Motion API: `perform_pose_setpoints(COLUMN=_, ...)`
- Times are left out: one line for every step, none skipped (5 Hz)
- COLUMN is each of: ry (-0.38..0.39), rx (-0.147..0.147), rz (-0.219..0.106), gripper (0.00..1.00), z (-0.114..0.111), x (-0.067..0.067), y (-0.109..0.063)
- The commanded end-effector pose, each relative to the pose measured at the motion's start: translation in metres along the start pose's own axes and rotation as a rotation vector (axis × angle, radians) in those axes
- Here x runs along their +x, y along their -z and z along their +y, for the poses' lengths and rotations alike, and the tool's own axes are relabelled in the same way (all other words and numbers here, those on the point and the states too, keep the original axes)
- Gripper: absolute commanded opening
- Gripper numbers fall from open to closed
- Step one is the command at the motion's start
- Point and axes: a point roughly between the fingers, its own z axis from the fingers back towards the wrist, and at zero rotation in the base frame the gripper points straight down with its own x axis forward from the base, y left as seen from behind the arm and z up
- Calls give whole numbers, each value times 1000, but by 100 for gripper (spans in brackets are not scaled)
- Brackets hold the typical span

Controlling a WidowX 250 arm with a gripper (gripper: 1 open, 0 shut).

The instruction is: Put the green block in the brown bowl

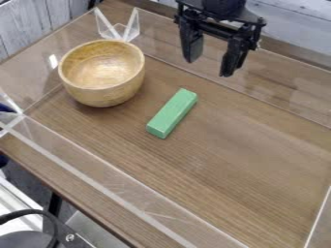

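The green block (172,112) lies flat on the wooden table, a long bar angled from lower left to upper right. To its left stands the brown bowl (103,71), round, thick-walled and holding nothing. My gripper (212,56) hangs above the table at the back, up and to the right of the block. Its dark fingers (192,45) point down and stand wide apart with nothing between them. It touches neither the block nor the bowl.
Clear plastic walls (26,121) fence in the wooden table (220,165) on its left and front sides. A clear folded plastic piece (119,27) stands behind the bowl. A dark cable (33,228) lies below the table's front left corner.
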Motion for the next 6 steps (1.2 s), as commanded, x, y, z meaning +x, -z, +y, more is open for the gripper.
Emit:
perform_pose_setpoints(ry=-14, rx=14, rz=17, gripper=100, z=7, x=-3, y=12)
perform_pose_setpoints(ry=26, rx=30, rz=36, gripper=100, z=29, x=-12, y=35)
perform_pose_setpoints(ry=54, rx=28, rz=20, gripper=100, z=54, x=-18, y=55)
perform_pose_setpoints(ry=116, rx=4, rz=14, gripper=100, z=63, x=-24, y=66)
perform_pose_setpoints(ry=170, rx=-21, rz=20, gripper=100, z=63, x=-22, y=75)
perform_pose_setpoints(ry=158, rx=-45, rz=-16, gripper=100, z=63, x=-18, y=86)
